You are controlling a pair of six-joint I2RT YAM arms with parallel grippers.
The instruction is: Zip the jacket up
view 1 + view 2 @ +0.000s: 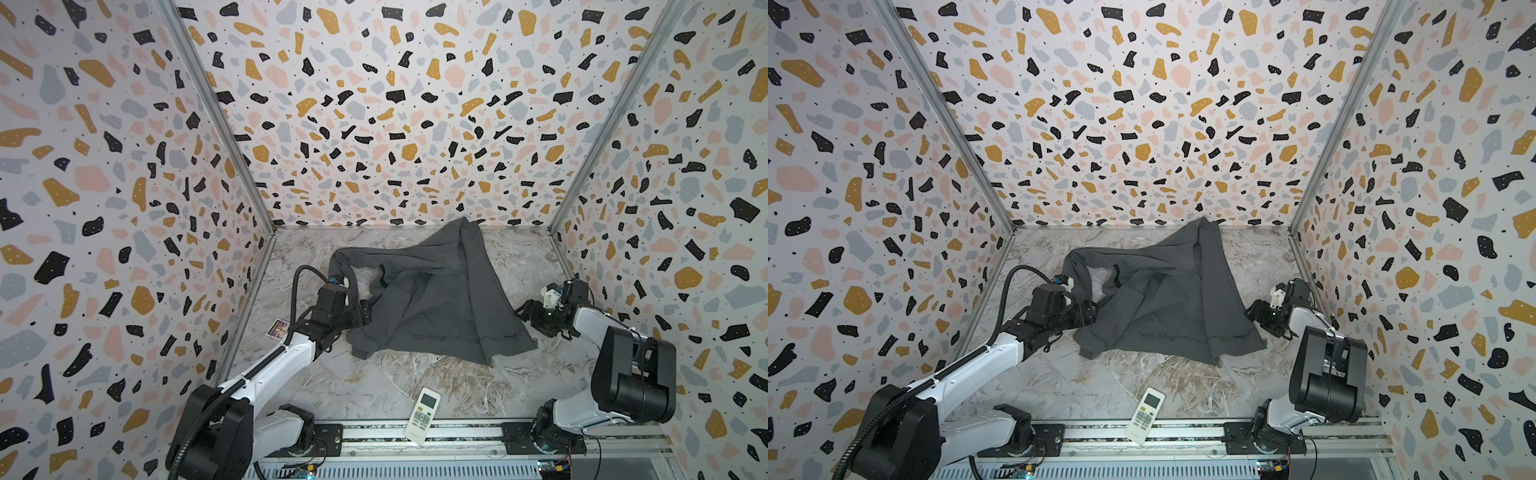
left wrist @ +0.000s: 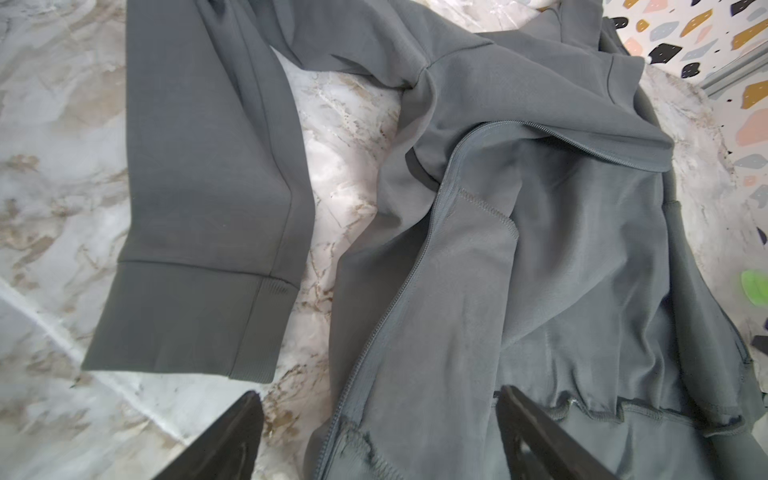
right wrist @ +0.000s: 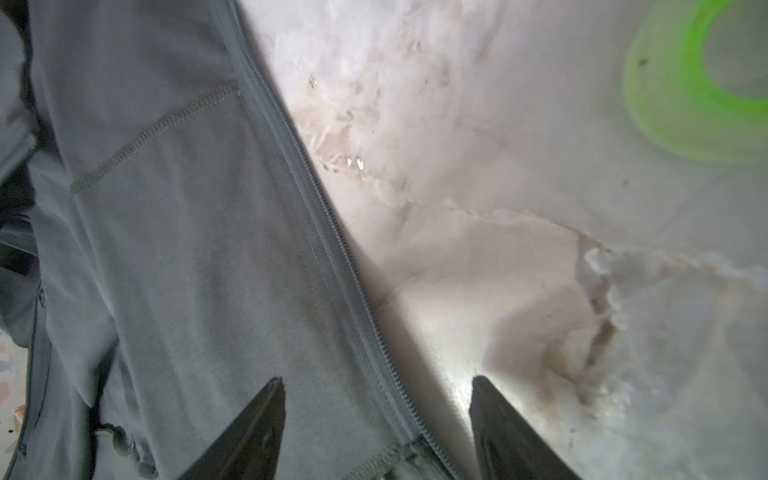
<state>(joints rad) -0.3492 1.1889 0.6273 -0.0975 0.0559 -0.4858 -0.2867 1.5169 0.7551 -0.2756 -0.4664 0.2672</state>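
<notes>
Left wrist view looks down on the jacket (image 2: 540, 291), spread open with its lining up on the marble table (image 2: 62, 124), its zip unjoined. The left gripper (image 2: 379, 392) stands wide apart, straddling one zip edge (image 2: 399, 299) near the hem and pinching nothing. The right gripper (image 3: 378, 380) is likewise spread and empty, with one finger over cloth, one over bare table, and the other zip edge (image 3: 332, 232) running between them. I'd guess each arm waits at a hem corner so the two zip ends can be brought together. In both top views the jacket sprawls mid-table, reaching the back wall.
</notes>
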